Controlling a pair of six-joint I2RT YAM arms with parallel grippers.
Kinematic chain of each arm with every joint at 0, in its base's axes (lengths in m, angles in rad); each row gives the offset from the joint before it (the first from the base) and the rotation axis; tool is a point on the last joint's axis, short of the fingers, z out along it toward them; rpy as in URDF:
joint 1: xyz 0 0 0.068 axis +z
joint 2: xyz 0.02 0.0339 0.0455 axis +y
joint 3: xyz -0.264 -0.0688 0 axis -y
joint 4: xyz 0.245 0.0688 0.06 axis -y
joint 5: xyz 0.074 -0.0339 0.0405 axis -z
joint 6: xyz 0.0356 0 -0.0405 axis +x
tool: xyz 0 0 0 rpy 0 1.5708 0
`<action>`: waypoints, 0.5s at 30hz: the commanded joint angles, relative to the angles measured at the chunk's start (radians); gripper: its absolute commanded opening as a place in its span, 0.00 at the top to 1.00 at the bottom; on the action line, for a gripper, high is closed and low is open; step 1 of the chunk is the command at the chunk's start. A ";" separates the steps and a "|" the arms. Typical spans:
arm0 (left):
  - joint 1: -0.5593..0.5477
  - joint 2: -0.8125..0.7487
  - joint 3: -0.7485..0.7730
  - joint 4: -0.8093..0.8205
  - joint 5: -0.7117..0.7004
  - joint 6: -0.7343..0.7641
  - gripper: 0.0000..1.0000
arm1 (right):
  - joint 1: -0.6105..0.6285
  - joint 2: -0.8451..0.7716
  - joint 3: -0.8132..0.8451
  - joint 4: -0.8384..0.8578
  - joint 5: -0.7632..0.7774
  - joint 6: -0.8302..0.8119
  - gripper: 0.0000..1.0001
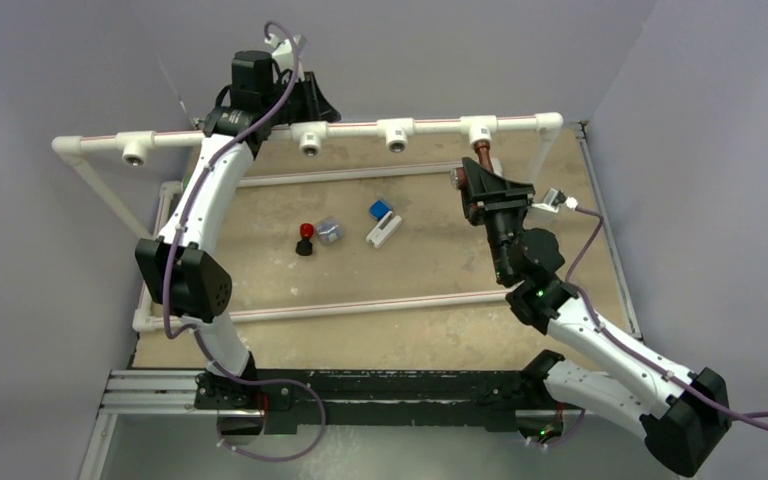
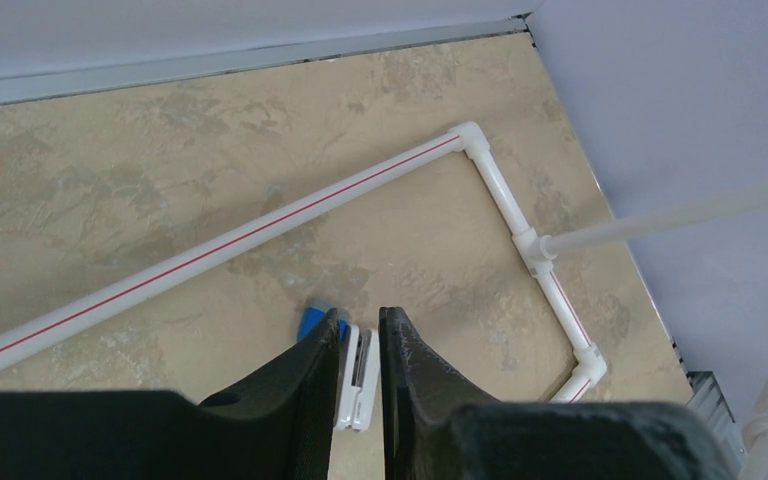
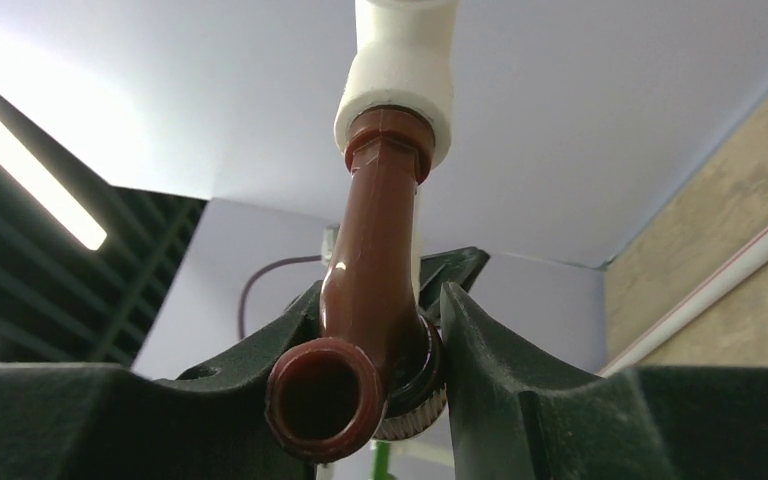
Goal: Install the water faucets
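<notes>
The reddish-brown water faucet (image 1: 482,152) hangs from the rightmost white tee (image 1: 480,130) of the raised back pipe. In the right wrist view its neck (image 3: 375,250) enters the tee socket (image 3: 397,70) and its open spout faces the camera. My right gripper (image 1: 472,185) (image 3: 385,300) is shut on the faucet's lower body. My left gripper (image 1: 310,100) is up at the back pipe, left of centre. In the left wrist view its jaws (image 2: 360,325) stand almost closed and hold nothing. The green faucet is not identifiable; a green sliver (image 3: 380,460) shows below the right jaws.
Three more tees (image 1: 308,140) with empty sockets sit along the back pipe. On the table lie a blue-white block (image 1: 383,222) (image 2: 355,385), a grey piece (image 1: 330,230) and a red-and-black knob (image 1: 306,238). Low white pipes (image 2: 260,225) frame the table; walls stand close behind and right.
</notes>
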 commanded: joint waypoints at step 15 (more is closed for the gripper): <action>0.007 0.031 -0.049 0.049 0.058 -0.038 0.81 | -0.048 -0.072 0.040 0.020 -0.028 0.355 1.00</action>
